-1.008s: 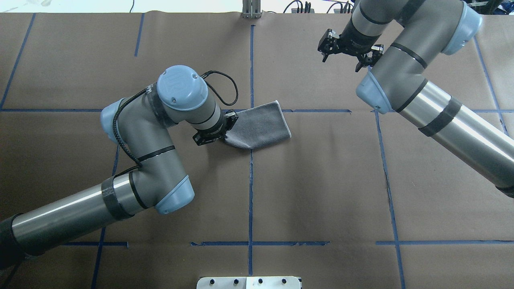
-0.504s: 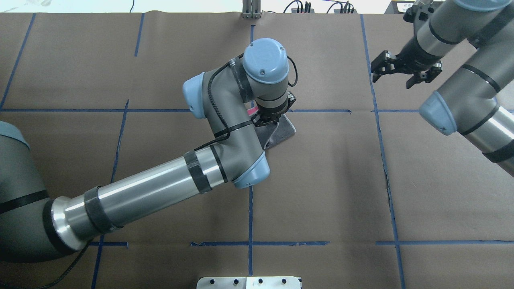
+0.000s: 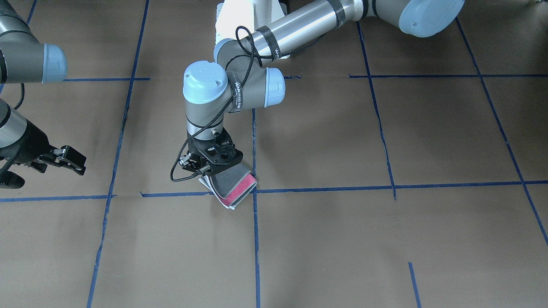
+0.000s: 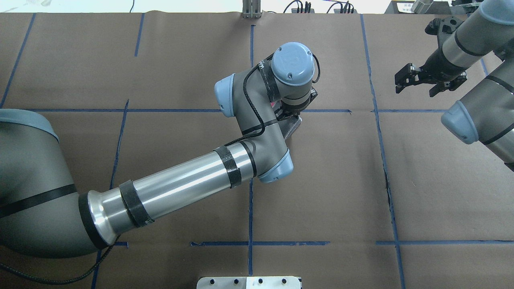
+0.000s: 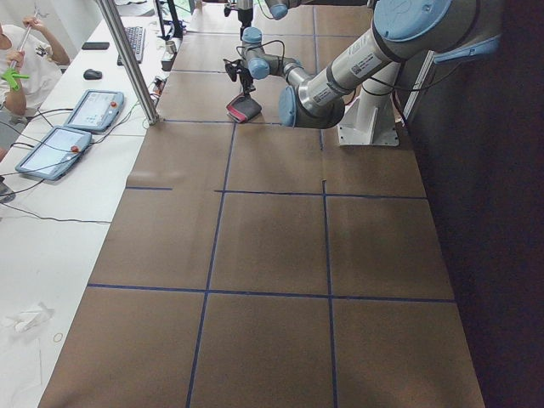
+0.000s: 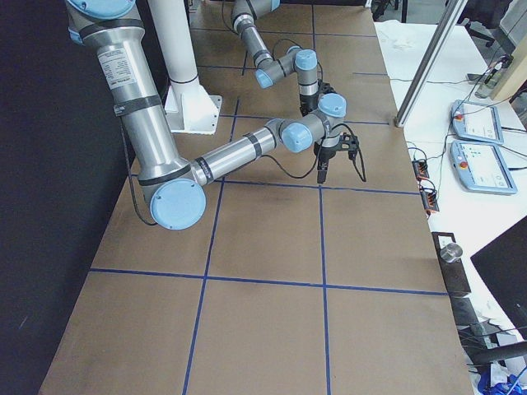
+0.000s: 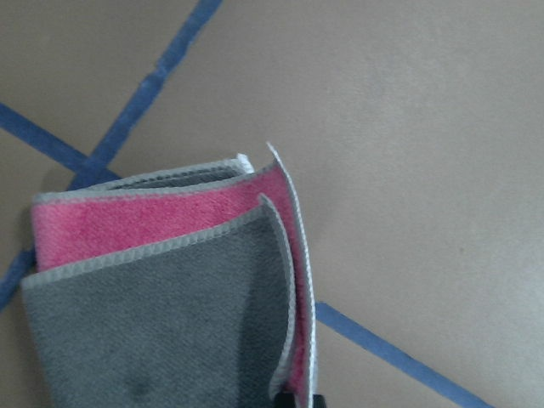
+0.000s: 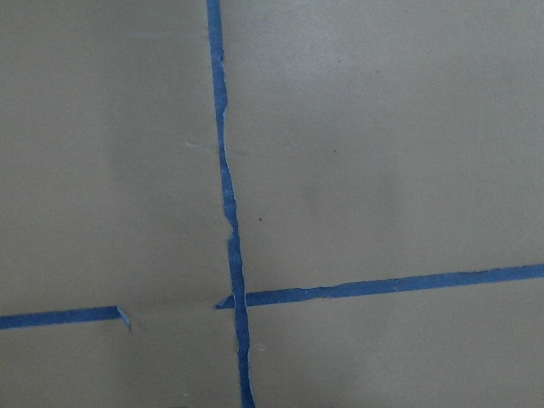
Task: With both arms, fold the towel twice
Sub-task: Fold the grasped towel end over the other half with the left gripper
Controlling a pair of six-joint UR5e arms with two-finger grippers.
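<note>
Left hand is clamped on one edge of the towel, holding the doubled cloth low over the table near the centre, where the tape lines cross. Grey layers are stacked with a pink strip showing, so it's probably laying down the second fold. Right hand is apart and empty, well off to the far right, likely keeping clear; nothing crowds the towel, though the left arm hides most of it from above.

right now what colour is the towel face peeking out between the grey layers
Pink-red, on the towel; clearest in the left wrist-mounted view.
</note>
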